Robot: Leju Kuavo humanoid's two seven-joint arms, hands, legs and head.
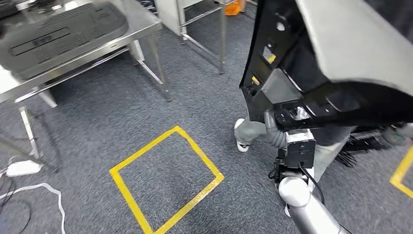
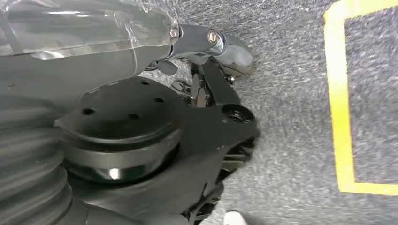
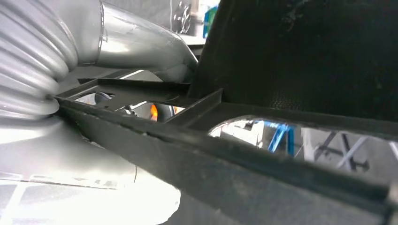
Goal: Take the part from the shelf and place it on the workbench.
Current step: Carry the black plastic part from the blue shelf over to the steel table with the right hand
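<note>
Head view shows the part [image 1: 341,53], a big black and grey moulded panel, carried high at the robot's right side, and the right hand [image 1: 292,117] grips it at its lower edge. In the right wrist view the fingers [image 3: 141,47] are clamped on a black rib of the part, with the panel rising just beyond them. The left hand [image 2: 206,42] hangs over the grey carpet with nothing in it; its fingers are wide apart. The workbench [image 1: 141,22], a steel table already bearing a similar grey panel [image 1: 58,34], stands well apart from the fingers, across the yellow floor square [image 1: 165,180]. I think the carry should go slowly, keeping the panel level. A person's legs [image 1: 248,131] are near the holding fingers, so the turn needs room.
</note>
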